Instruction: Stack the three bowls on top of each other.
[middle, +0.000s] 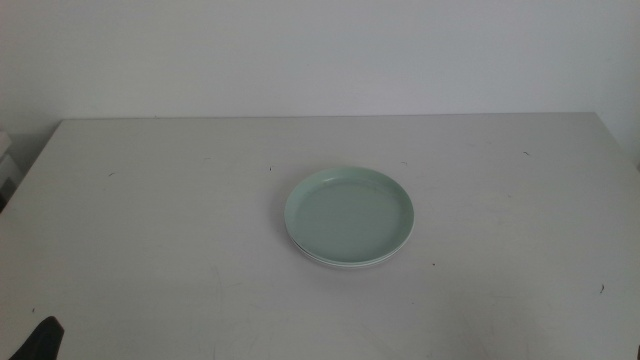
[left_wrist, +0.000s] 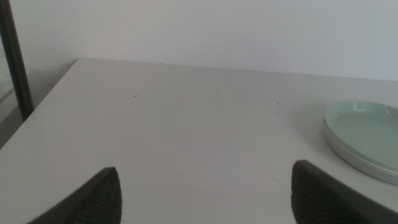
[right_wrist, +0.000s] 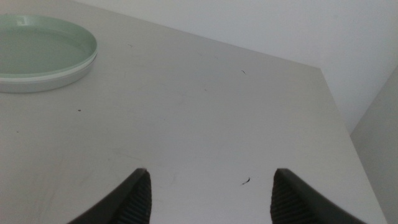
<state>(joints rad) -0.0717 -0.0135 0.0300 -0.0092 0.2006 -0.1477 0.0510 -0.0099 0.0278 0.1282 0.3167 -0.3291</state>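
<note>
The pale mint green bowl (middle: 350, 215) sits on top of a stack at the middle of the table. Under it, only the rim of the cream-white bowl (middle: 345, 264) shows. The grey-blue bowl is hidden; I cannot see it in any view. The stack also shows in the left wrist view, mint green (left_wrist: 367, 127) over cream-white (left_wrist: 357, 158), and in the right wrist view, mint green (right_wrist: 37, 46) over cream-white (right_wrist: 50, 81). My left gripper (left_wrist: 205, 196) is open and empty, low at the front left corner (middle: 45, 340). My right gripper (right_wrist: 211, 196) is open and empty, away from the stack and out of the middle view.
The white table (middle: 150, 200) ends at a white wall behind. A dark upright post (left_wrist: 15, 62) stands beside the table's left edge. The table's right edge (right_wrist: 336, 112) has a pale wall beside it.
</note>
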